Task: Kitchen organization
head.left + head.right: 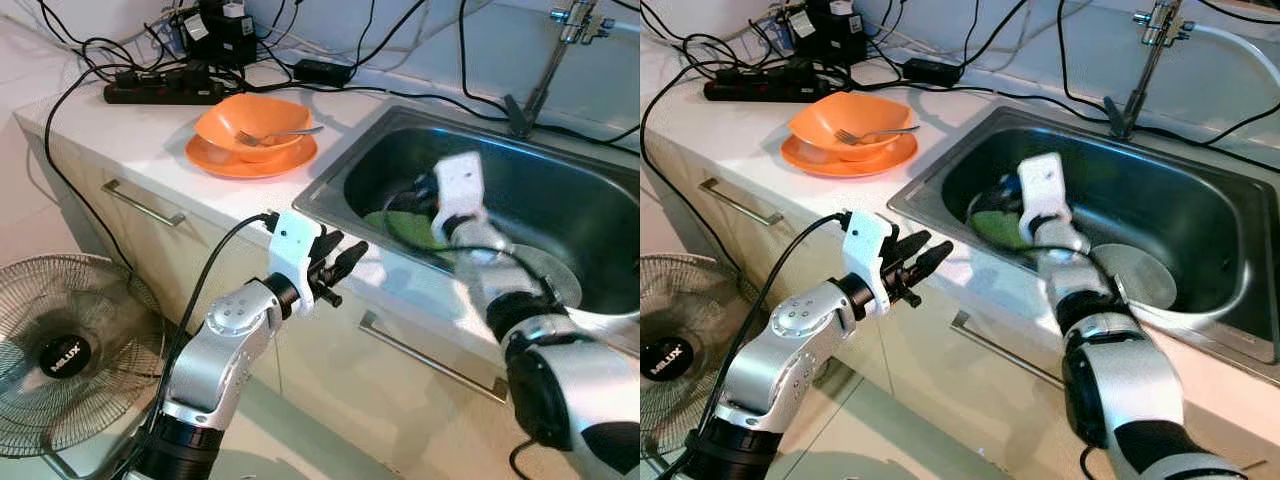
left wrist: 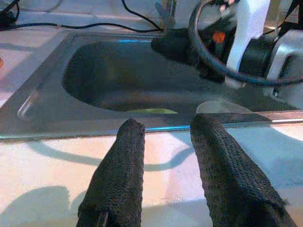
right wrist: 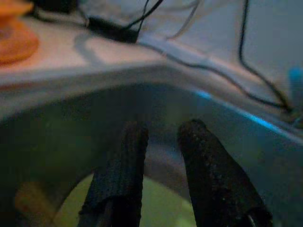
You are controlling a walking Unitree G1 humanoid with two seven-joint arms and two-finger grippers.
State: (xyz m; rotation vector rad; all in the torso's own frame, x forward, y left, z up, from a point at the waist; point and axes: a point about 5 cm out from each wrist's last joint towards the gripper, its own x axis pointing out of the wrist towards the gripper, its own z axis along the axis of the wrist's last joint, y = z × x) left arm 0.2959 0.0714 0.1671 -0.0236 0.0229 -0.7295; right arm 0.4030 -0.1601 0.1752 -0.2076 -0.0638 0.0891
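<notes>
a home kitchen: steel sink point(image 1: 400, 125), faucet point(image 1: 560, 50), countertop point(image 1: 130, 135), cabinet drawers point(image 1: 140, 235).

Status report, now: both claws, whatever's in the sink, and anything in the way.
Right claw open, over the sink at about rim height, above the green plate. Left claw open, idle at the counter edge. Nothing blocking; orange bowl with fork sits apart.

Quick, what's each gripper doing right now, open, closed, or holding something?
Left gripper: open, empty, at the counter edge before the sink.
Right gripper: open, empty, over the sink at about rim height, above the green plate.
</notes>
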